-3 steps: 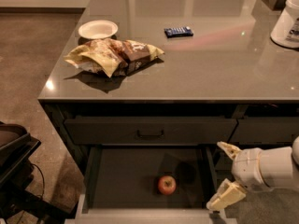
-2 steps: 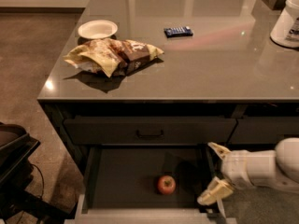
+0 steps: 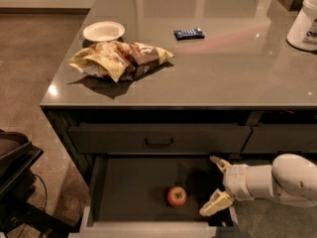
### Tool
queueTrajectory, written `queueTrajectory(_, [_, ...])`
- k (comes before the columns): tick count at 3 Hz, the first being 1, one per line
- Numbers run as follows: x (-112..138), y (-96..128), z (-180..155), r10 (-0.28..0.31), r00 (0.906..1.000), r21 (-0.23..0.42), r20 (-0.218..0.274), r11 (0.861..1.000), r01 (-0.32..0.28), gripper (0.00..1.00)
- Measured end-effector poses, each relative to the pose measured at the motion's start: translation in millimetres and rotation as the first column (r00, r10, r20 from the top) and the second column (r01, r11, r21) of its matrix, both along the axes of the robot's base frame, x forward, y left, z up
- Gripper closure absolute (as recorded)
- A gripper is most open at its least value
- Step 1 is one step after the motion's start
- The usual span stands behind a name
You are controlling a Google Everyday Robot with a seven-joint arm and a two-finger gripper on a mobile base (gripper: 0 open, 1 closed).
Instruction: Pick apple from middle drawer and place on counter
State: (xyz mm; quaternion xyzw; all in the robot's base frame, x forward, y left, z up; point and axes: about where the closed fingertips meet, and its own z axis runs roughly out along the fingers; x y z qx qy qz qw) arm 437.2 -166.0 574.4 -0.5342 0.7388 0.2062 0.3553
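Note:
The small red apple [image 3: 176, 196] lies on the flat floor of the open middle drawer [image 3: 129, 187], near its front middle. My gripper [image 3: 214, 185] is inside the drawer's right part, a little to the right of the apple and apart from it. Its two cream fingers [image 3: 216, 204] are spread open and point left toward the apple. The white arm comes in from the right edge. The grey-brown counter [image 3: 223, 68] lies above the drawers.
On the counter lie crumpled chip bags [image 3: 119, 58], a white bowl [image 3: 103, 31], a blue packet [image 3: 189, 33] and a white jug [image 3: 304, 21] at the far right. A shut drawer with a black handle [image 3: 159, 143] sits above the open one. Dark equipment [image 3: 15, 182] stands at left.
My gripper has moved left and deeper into the drawer, closer to the apple. The apple has not moved.

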Motion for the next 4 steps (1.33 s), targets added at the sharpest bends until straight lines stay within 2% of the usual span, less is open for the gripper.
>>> queueTrajectory(1, [0,0,2,0.0,1.0,-0.002,0.004,1.0,0.0,0.0])
queueTrajectory(2, [-4,6,-27,-0.072,0.9971,0.057,-0.027,0.996,0.073,0.0])
queueTrajectory(3, [9,32,-76,-0.106,0.994,0.137,-0.027,0.985,0.109,0.0])
queueTrajectory(4, [26,63,-124,-0.099,0.9931,0.179,-0.063,0.978,0.109,0.0])
